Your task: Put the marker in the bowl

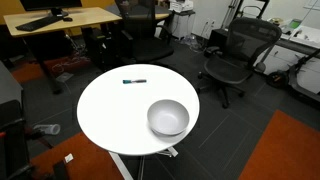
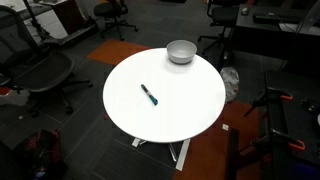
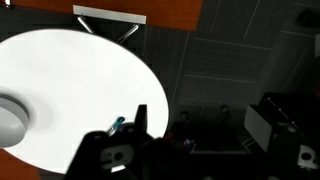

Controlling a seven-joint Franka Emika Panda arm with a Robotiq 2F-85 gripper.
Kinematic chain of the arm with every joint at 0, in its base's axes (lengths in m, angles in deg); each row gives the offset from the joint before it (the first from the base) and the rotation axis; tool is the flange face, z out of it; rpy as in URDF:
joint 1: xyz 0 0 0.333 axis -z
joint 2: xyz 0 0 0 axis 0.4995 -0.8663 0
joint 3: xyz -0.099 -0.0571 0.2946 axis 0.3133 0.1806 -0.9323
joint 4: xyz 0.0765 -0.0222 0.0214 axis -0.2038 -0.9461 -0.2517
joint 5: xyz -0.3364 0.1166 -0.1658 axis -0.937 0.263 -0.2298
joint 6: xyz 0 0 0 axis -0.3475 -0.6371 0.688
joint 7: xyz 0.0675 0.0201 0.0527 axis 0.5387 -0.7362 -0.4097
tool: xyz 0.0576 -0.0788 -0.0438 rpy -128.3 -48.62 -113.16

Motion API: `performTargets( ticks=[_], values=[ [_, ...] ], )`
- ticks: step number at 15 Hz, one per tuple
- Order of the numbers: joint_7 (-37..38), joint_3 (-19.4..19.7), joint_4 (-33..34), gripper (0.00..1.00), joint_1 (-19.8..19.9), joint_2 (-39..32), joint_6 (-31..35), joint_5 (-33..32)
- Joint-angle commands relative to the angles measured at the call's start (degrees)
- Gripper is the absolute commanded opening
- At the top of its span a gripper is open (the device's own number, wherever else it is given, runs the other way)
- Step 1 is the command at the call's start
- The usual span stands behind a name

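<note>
A round white table (image 1: 110, 115) stands in the middle of an office floor, and both of the task's things sit on its top. The marker (image 1: 134, 81) lies flat towards the table's middle, a thin dark stick with a teal part, with bare white tabletop all around it. The bowl (image 1: 168, 117), deep and shiny silver-grey, sits upright near the rim, well apart from the marker, and nothing lies between them on the table. Both exterior views show this layout, with the marker (image 2: 148, 95) towards the table's middle and the bowl (image 2: 181, 51) near its edge. No arm reaches over the table in these views. In the wrist view the gripper (image 3: 122, 140) is a dark mass hanging beyond the table's edge, and its jaws are open. A sliver of the bowl (image 3: 8, 118) shows at that view's border. Around the table stand a black office chair (image 1: 235, 55), a wooden desk (image 1: 60, 18) and a patch of orange carpet (image 1: 290, 150).
</note>
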Motion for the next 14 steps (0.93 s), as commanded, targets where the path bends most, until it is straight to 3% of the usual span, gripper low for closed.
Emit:
performTargets(
  ticks=[1,7,10,14],
  values=[
    [0.1,0.1,0.1,1.00,-0.1,0.0,-0.2,-0.2],
    [0.0,0.5,0.4,1.00,0.4,-0.7,0.5,-0.2],
    [0.6,0.9,1.8,1.00,4.0,-4.2,3.4,-2.4],
    [0.9,2.0,3.4,1.00,10.0,-11.9,13.6,-6.3]
  ],
)
